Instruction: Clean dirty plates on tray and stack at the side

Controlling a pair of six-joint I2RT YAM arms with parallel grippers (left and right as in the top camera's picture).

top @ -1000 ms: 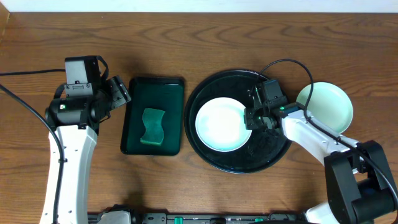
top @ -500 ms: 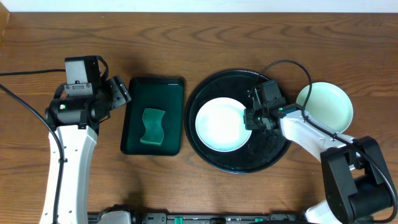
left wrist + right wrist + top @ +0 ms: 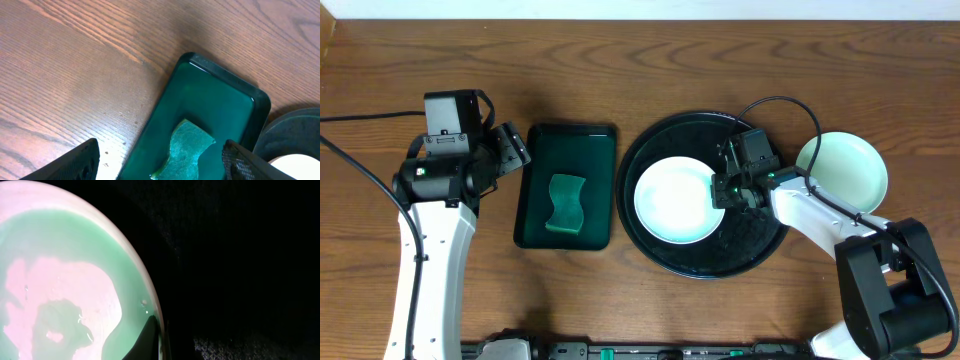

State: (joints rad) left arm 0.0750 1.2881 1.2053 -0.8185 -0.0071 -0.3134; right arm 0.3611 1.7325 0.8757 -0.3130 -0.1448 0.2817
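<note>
The right end effector [image 3: 724,190] is clenched on the right-hand rim of a round, shallow, pale mint-green plate [image 3: 675,200], which lies inside the large round glossy black tray [image 3: 750,245], left of its middle. The wrist view shows one dark fingertip [image 3: 149,336] lying over the plate's edge. A second mint-green plate [image 3: 850,172] rests on the brown wooden surface [image 3: 620,70] just beside the tray's right rim, partly behind the right arm. The left end effector [image 3: 515,148] hangs released, jaws wide apart, at the left edge of a small rectangular dark green tray [image 3: 545,160] that holds a wavy green sponge [image 3: 564,203].
</note>
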